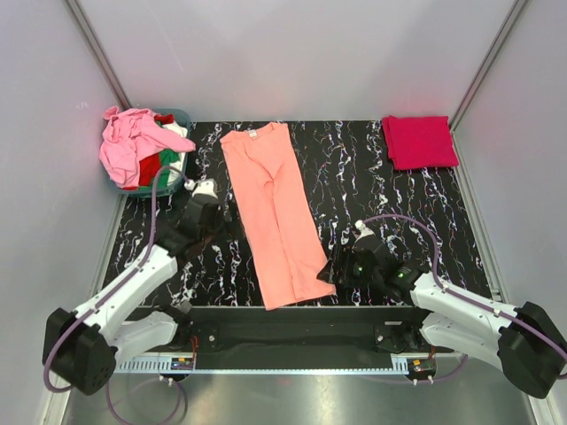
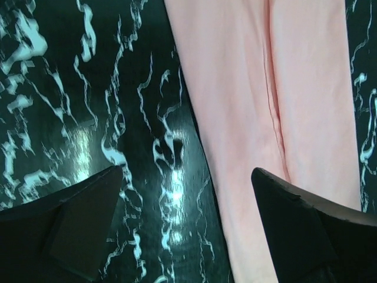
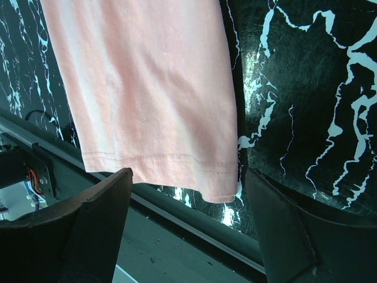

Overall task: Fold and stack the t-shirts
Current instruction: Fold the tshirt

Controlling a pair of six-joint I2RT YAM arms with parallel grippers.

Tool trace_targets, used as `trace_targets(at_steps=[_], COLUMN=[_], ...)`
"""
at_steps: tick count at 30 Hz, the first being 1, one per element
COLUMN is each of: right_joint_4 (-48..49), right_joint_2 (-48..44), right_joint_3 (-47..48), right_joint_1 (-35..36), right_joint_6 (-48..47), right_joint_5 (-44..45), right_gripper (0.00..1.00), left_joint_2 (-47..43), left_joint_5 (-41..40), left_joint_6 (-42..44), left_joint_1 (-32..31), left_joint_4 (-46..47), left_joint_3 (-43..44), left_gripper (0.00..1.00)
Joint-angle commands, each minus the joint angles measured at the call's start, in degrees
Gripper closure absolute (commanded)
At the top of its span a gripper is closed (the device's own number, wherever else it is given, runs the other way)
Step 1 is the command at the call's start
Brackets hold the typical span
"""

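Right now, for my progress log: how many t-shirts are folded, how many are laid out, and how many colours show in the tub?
Folded: 1, crimson t-shirt
Laid out lengthwise: 1, salmon t-shirt
In the teal tub: 4 colours, light pink, red, green, white
Total: 6, if each colour is one shirt

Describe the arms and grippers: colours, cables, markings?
Both match: the left arm and right arm have white shells with black joints and bases. A purple-grey cable loops along each. The left gripper and right gripper have matte black, wedge-shaped fingers. The right wrist shows green lights. No readable markings.
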Motion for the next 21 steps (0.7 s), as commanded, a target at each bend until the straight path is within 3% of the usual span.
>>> trace_targets(at_steps=[1, 9, 21], right_joint_4=[2.2, 2.2, 2.2], right_joint_2=[-0.8, -0.6, 0.1], right_joint_3=[1.2, 1.4, 1.6], right_joint_1=[-0.3, -0.3, -0.4], right_joint_6=[-1.2, -1.0, -1.0], right_joint_5=[-0.3, -0.1, -0.2], right_gripper=[0.15, 0.16, 0.15], left_joint_2=[-5.3, -14.0, -15.8], left_joint_5=[5.8, 8.8, 6.7], left_joint_6=[-5.7, -15.1, -30.0], left_joint_1=[-1.3, -7.6, -26.5], left_joint_4=[0.2, -1.2, 2.5], left_joint_3=[-3.9, -15.7, -25.8], left_gripper=[0.01, 0.03, 0.16])
